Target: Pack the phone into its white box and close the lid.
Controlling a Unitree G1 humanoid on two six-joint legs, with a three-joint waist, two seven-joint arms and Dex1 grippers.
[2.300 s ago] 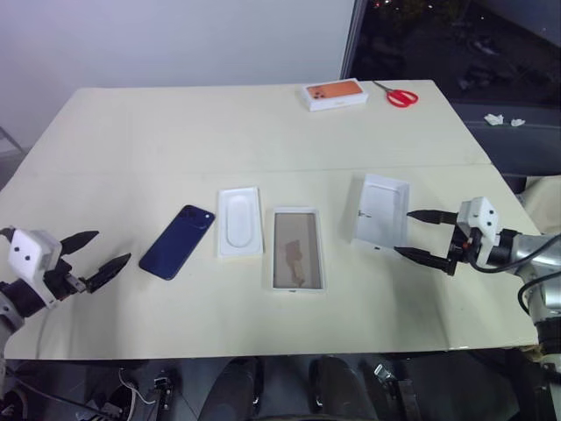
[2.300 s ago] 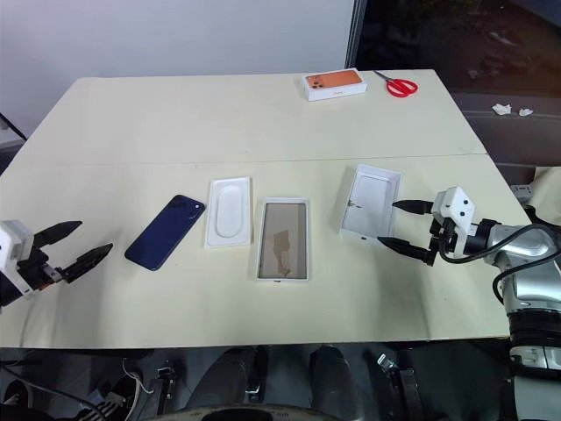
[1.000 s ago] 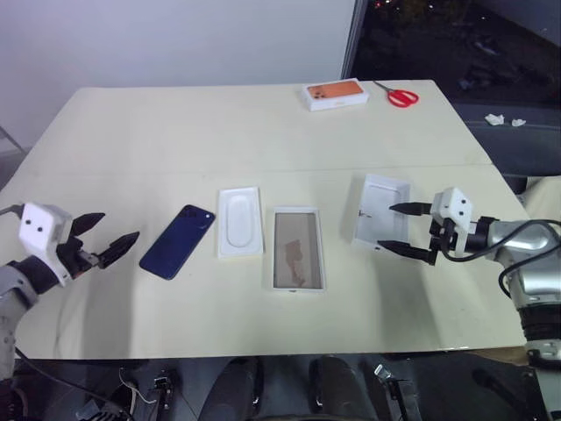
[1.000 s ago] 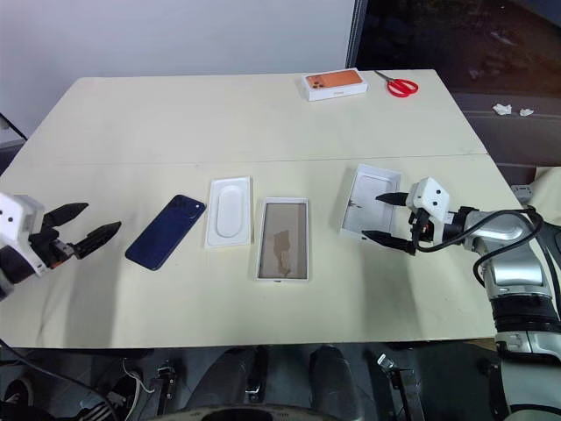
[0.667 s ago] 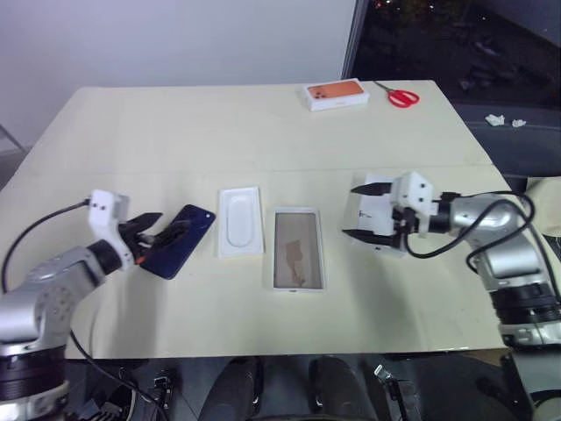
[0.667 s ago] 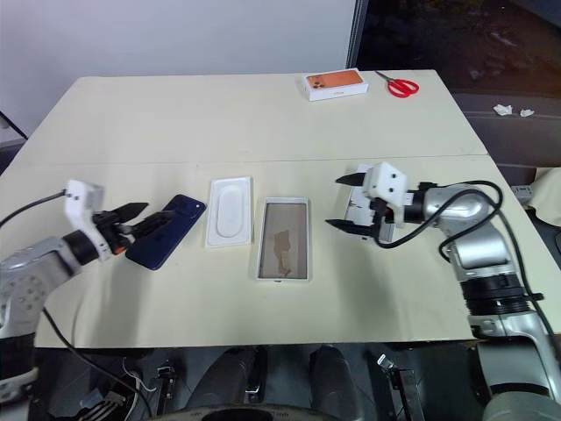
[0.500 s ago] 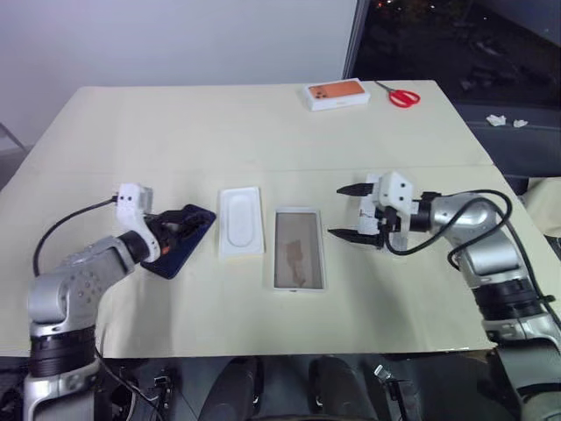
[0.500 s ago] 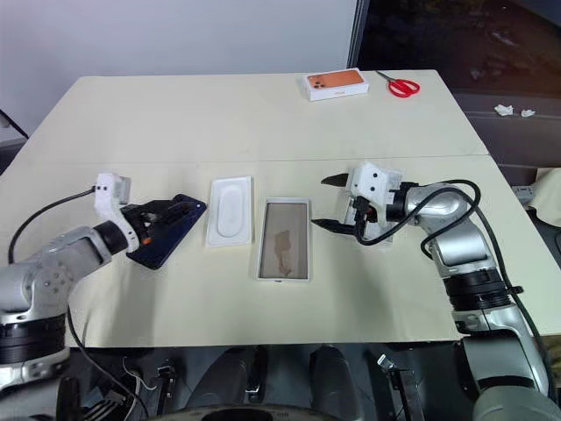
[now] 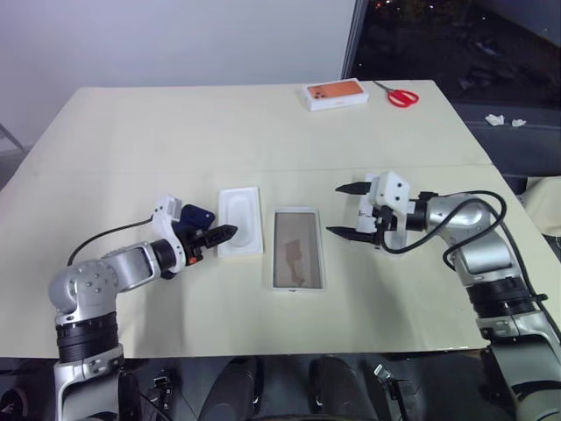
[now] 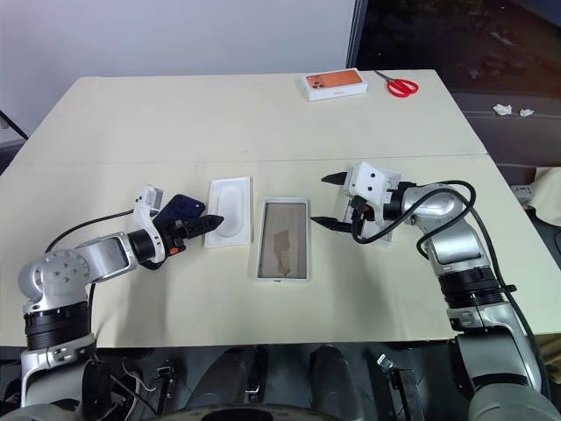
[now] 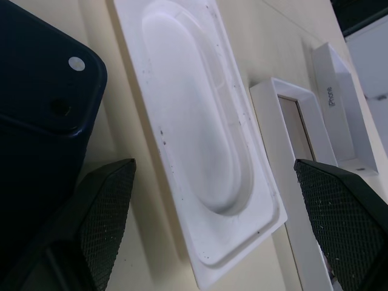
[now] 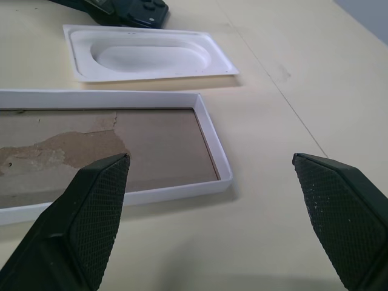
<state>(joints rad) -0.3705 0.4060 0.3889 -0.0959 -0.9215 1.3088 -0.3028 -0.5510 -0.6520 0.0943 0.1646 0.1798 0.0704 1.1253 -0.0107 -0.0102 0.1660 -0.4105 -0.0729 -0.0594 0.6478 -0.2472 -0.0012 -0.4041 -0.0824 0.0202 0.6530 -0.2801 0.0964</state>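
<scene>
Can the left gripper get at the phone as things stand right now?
Probably yes. The left gripper hangs open right over the phone, which lies flat on the table with nothing on it; the white insert sits just beside.

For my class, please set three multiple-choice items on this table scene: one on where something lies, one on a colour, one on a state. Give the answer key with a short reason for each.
1. What lies between the phone and the white box?
A. scissors
B. a thin white insert
C. a cup

2. What colour are the handles of the scissors at the table's far edge?
A. red
B. green
C. yellow

3. How does the right hand stand?
A. shut on the phone
B. shut on the insert
C. open, holding nothing

Key: 1 B, the insert sits beside the phone, the box beyond it. 2 A, the handles are red. 3 C, its fingers are spread with only the table between them.
</scene>
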